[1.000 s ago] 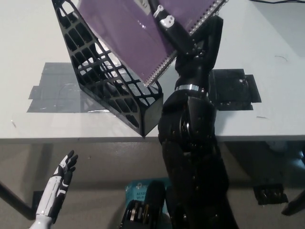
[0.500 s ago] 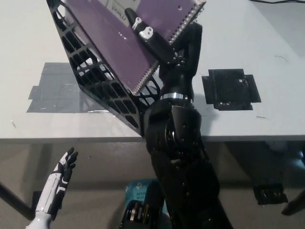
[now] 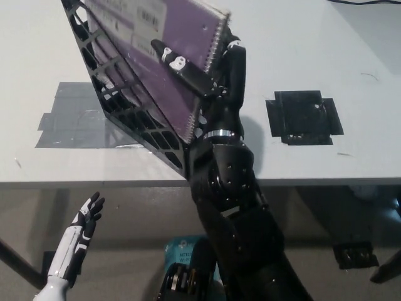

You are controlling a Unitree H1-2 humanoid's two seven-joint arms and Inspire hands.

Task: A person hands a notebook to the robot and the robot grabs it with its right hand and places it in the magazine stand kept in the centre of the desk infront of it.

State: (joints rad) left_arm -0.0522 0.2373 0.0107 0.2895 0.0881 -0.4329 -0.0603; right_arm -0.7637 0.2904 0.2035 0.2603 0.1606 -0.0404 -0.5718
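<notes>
Head view: purple notebook (image 3: 164, 59) with spiral wire binding along right edge and white label strips near top, tilted, lower part inside black lattice magazine stand (image 3: 128, 116), leaning on stand's slanted side. Black right hand (image 3: 207, 78) letting go of notebook, one finger lying across purple cover, others behind spiral edge. Stand sits on white desk (image 3: 326, 50), partly over grey tape patch (image 3: 72, 116). White left hand (image 3: 81, 229) below desk edge, down-left of stand, fingers spread, empty.

Notebook (image 3: 164, 47) sat inside magazine stand (image 3: 128, 113) on desk (image 3: 301, 50) — right hand (image 3: 210, 81) against its right. Left hand (image 3: 78, 241) lay below the desk edge, lower left.
</notes>
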